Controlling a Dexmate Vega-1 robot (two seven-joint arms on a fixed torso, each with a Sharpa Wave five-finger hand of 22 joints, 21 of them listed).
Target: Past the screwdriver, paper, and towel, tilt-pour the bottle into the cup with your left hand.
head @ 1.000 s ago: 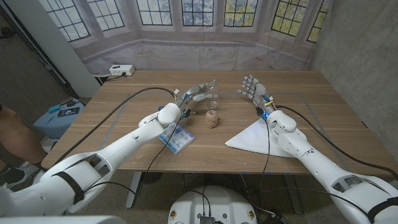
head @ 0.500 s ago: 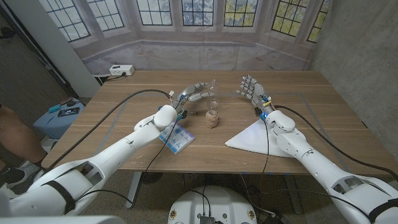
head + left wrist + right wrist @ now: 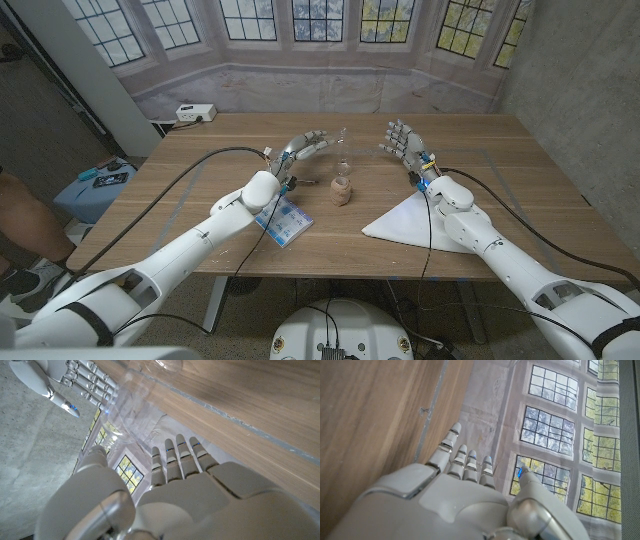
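Note:
A clear plastic bottle (image 3: 343, 152) stands upright on the wooden table (image 3: 500, 150), past the middle. It also shows as a see-through shape, the bottle (image 3: 131, 407), beyond my fingertips. A small tan cup (image 3: 341, 192) stands just in front of it. My left hand (image 3: 305, 146) hovers to the left of the bottle with its fingers spread and holds nothing; a small gap separates them. My right hand (image 3: 403, 140) is raised to the right of the bottle, fingers apart and empty. The right hand (image 3: 75, 380) appears behind the bottle too.
A blue and white paper (image 3: 283, 220) lies under my left forearm near the front edge. A thin screwdriver (image 3: 311, 184) lies left of the tan cup. A white towel (image 3: 405, 216) is spread at the front right. A white box (image 3: 195, 112) sits at the far left corner.
My left hand has drawn back to the left, away from the bottle, and has risen a little. The bottle, cup and right hand stay put.

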